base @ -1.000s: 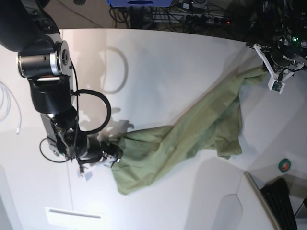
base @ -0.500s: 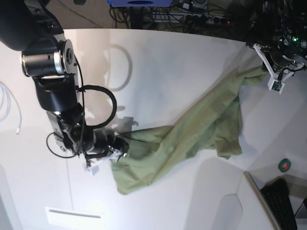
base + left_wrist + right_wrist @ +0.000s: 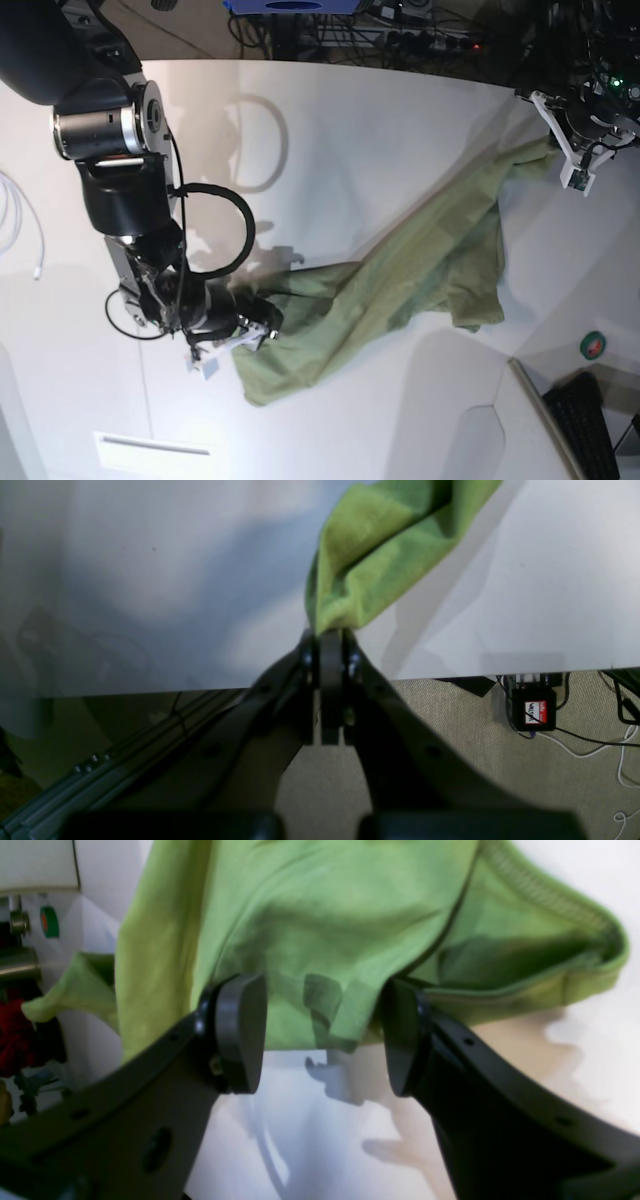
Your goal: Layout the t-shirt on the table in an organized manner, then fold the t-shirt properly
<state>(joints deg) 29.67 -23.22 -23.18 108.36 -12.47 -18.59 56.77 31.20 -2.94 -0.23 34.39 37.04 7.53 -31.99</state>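
white table [image 3: 380, 130], left gripper [image 3: 330, 639] pinching t-shirt [image 3: 420, 270]

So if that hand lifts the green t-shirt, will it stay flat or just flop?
Probably flop: the t-shirt already sags in soft folds between the left hand and right hand. It looks light, and likely drags across the table rather than slides cleanly.

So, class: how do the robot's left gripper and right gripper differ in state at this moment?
The left gripper is shut, pinching a corner of the t-shirt; the right gripper is open, its pads straddling a fabric edge without clamping it. The left sits at the table edge, the right over the tabletop. Both meet the same shirt.
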